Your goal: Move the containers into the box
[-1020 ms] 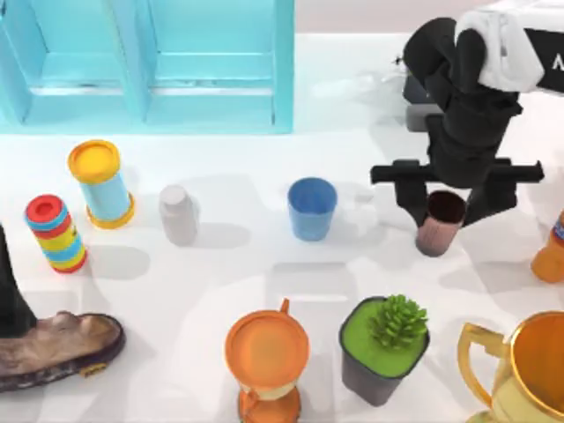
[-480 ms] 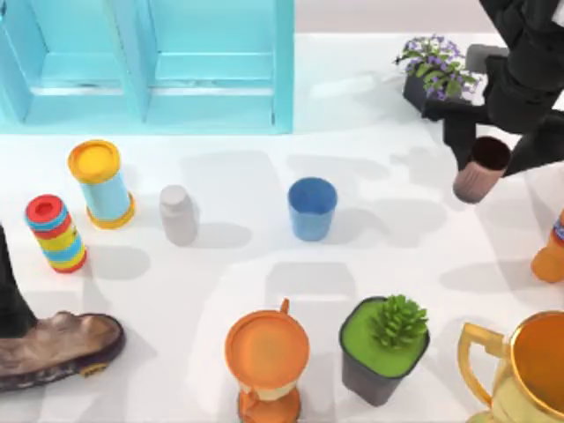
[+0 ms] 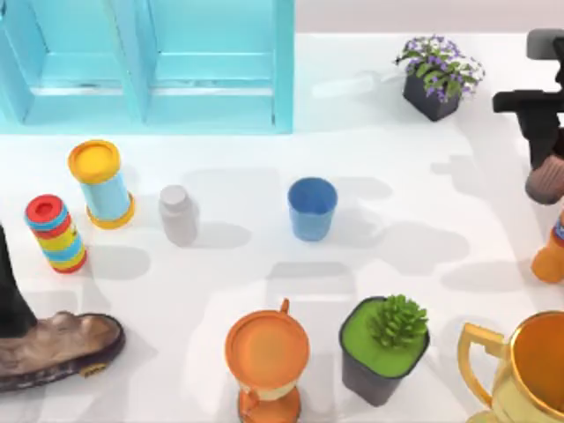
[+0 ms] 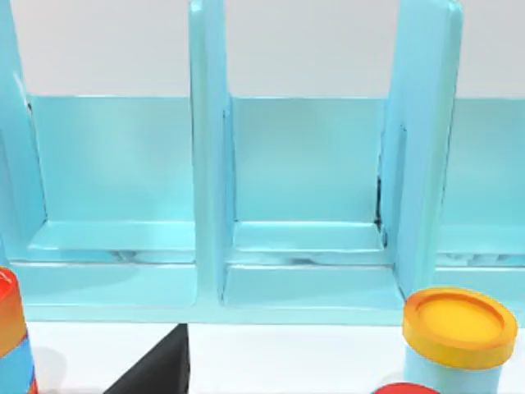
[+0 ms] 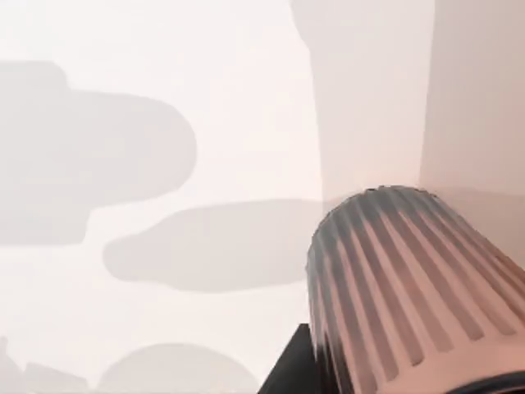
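Observation:
The blue cup [image 3: 312,208] stands upright near the middle of the table. My right gripper [image 3: 548,167] is at the table's right edge, shut on the reddish-brown cup [image 3: 544,184], which hangs above the table. In the right wrist view the cup's ribbed wall [image 5: 402,279] is close up over the white tabletop. The light-blue box [image 3: 150,66] with upright dividers stands at the back left, and its compartments [image 4: 308,205] face the left wrist camera. My left arm [image 3: 7,286] is parked at the table's left edge.
A yellow-lidded can [image 3: 101,184], a striped can [image 3: 55,233] and a grey bottle [image 3: 178,214] stand left of the blue cup. At the front are a shoe [image 3: 53,348], an orange trophy cup, a green plant [image 3: 385,345] and a gold trophy [image 3: 524,370]. A flower pot [image 3: 436,79] and an orange bottle [image 3: 551,251] stand at the right.
My right gripper has lifted the reddish-brown cup off the table and carried it right and toward the back, to the right edge. The blue cup has not moved.

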Available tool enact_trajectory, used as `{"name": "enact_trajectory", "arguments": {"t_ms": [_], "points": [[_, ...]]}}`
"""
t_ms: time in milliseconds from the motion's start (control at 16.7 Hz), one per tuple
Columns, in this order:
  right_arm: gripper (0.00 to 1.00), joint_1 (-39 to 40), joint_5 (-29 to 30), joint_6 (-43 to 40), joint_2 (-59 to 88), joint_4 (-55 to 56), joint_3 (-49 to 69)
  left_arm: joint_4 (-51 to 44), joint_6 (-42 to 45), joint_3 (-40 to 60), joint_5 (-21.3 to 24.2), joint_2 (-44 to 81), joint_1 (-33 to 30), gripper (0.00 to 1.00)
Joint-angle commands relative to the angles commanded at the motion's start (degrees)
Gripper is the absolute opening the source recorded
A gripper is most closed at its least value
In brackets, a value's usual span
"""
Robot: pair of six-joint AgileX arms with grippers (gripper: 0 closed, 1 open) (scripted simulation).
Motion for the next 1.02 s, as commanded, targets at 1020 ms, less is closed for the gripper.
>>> {"name": "enact_trajectory", "arguments": {"t_ms": [1020], "points": [[0.0, -28.0, 1.1, -28.9, -23.3, 4.6, 1.4, 0.0, 0.0, 0.0, 0.0, 0.0, 0.0, 1.0]]}}
